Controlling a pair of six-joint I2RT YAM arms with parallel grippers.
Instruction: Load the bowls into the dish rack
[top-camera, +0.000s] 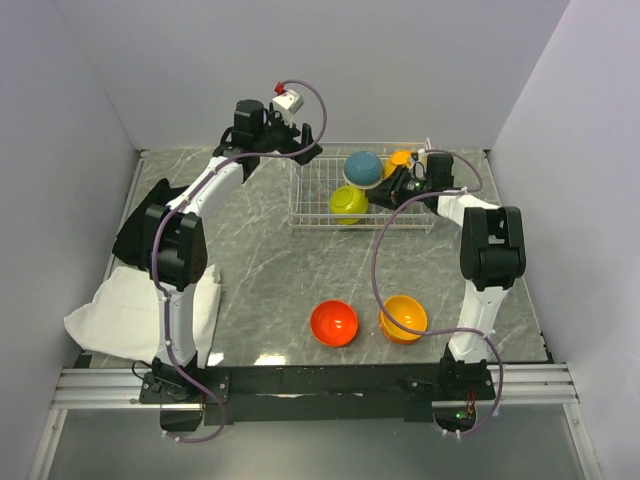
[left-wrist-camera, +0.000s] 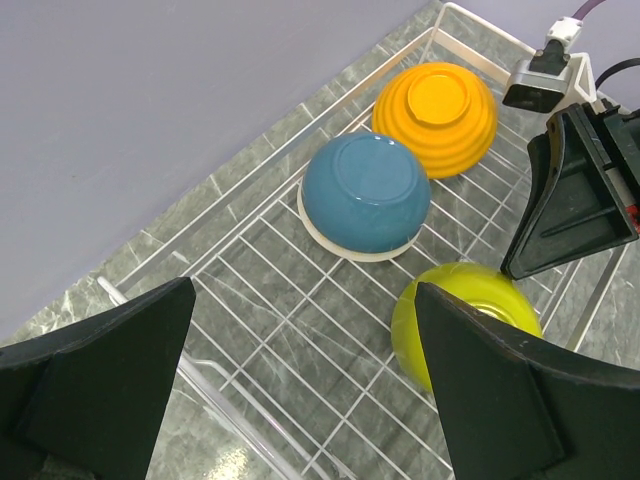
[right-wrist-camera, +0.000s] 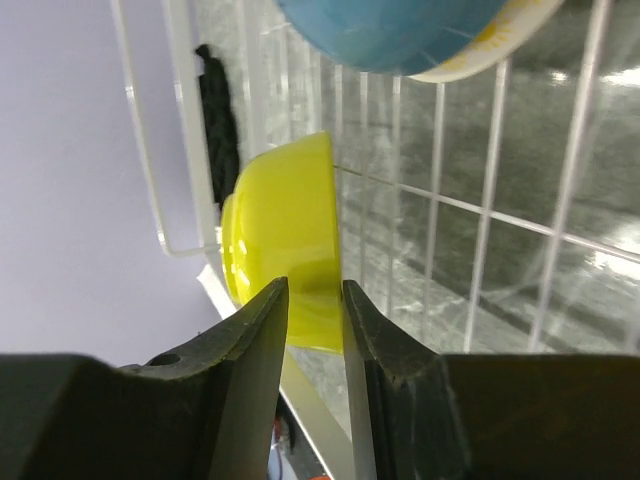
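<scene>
A grey marbled counter is enclosed by plain pale lilac walls, and two robot arms are mounted at its near edge. Towards the back of the counter, right of centre, a white wire dish rack is set.

Three bowls are seen bottom up inside the rack. A teal bowl is placed near the middle of the back. A ribbed orange bowl is placed just beside it, in the back right corner. A lime bowl is placed in front of the teal one. The teal bowl is stacked over a white bowl, of which only a thin rim is shown.

The right fingers are positioned inside the rack at its right side, just beside the lime bowl. They are parted by a narrow gap only, and the lime bowl's side is seen through that gap. Whether the bowl is touched cannot be told. The left fingers are spread wide with nothing between them, and are held above the back left part of the rack.

Two more bowls are seen upright on the counter near the front, well apart from the rack: a red-orange bowl and, close beside it on the right, a yellow-orange bowl. A crumpled white cloth is laid at the near left corner, beside the left arm.
</scene>
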